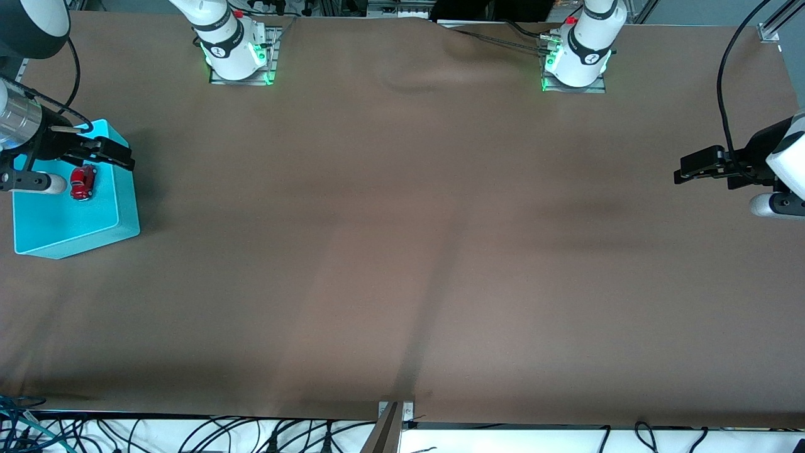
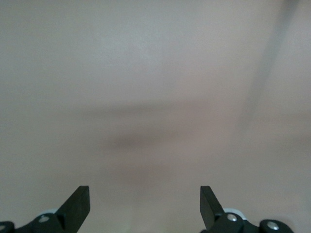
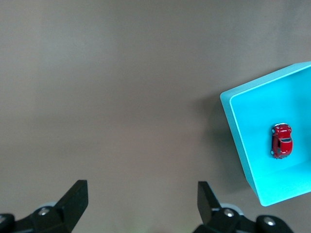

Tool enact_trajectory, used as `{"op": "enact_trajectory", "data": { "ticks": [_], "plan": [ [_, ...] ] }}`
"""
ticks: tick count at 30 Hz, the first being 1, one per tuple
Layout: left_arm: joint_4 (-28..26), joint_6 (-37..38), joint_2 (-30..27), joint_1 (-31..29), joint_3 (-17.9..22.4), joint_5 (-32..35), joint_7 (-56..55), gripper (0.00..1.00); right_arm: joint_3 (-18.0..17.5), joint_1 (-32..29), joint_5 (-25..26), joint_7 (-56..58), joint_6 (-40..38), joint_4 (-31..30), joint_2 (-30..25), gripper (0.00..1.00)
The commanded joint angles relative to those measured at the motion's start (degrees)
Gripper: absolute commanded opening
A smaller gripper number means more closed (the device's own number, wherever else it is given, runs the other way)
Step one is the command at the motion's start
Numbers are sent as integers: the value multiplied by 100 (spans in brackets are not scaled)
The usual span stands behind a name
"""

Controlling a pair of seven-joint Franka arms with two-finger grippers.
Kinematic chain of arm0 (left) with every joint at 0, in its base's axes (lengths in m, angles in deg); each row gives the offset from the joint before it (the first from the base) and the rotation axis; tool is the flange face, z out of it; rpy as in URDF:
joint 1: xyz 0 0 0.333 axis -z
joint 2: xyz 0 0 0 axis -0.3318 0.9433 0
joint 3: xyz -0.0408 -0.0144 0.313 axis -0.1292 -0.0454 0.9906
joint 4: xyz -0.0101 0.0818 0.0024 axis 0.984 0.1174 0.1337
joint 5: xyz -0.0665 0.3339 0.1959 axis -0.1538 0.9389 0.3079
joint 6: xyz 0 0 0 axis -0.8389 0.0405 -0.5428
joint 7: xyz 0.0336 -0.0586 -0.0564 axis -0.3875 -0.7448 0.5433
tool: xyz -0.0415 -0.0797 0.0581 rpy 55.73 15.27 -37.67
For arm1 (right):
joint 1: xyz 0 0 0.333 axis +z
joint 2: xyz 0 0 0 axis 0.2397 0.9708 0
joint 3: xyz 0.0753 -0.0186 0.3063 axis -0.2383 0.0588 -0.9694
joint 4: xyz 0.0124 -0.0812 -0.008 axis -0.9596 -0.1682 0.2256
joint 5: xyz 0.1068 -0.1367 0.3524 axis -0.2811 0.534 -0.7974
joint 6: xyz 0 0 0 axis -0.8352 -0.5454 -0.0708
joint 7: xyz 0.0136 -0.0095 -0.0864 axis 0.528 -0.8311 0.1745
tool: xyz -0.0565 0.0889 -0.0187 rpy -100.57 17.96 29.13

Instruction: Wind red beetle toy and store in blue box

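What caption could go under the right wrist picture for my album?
The red beetle toy sits inside the blue box while the open right gripper hangs over the brown table.

A robotics lab: two arm bases (image 1: 236, 53) are glowing green at twelve o'clock on a brown-covered table (image 1: 402, 251), with cables (image 1: 188, 434) trailing at six o'clock.

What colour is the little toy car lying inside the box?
Glossy red, with dark windows. The red beetle toy in the blue box shows best in the right wrist view.
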Motion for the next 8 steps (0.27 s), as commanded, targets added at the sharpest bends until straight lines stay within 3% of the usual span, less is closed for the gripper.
{"op": "enact_trajectory", "data": {
  "ticks": [1,8],
  "plan": [
    [55,88,-36,5,18,49,60,100,-38,-37,-47,310,-136,151,95,100],
    [55,88,-36,5,9,49,52,100,-38,-37,-12,346,-224,177,131,100]
  ]
}}
